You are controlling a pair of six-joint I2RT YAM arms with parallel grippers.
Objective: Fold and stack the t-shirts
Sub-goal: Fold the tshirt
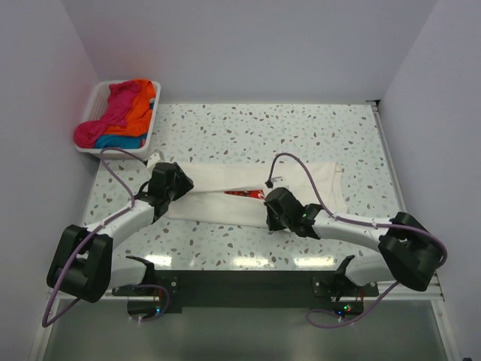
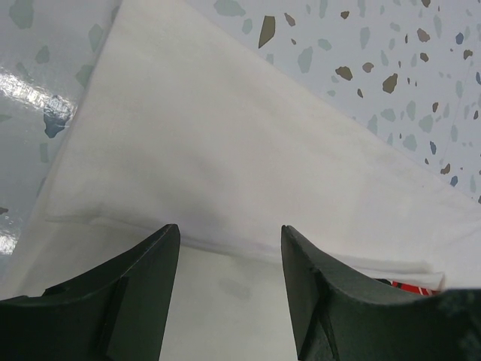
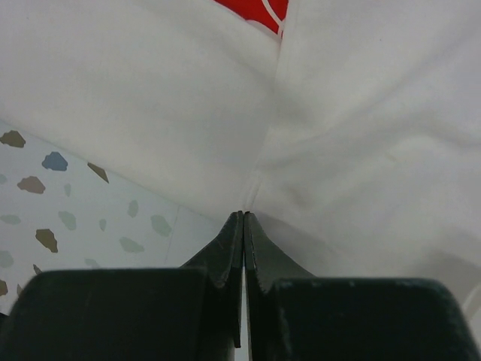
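Centrally on the speckled table (image 1: pixel 301 128) lies the cream-white t-shirt (image 1: pixel 225 180), folded lengthwise into a long band with a sliver of its red logo (image 1: pixel 244 194) showing at the fold. The left gripper (image 2: pixel 229 241) hovers over the shirt's left end with its jaws apart, probably placed to take that end for the next fold. The right gripper (image 3: pixel 243 218) is closed at the near hem; I cannot tell whether it pinches cloth. Pink, orange and blue t-shirts (image 1: pixel 124 113) wait heaped in the white basket (image 1: pixel 94 101) at the far left corner.
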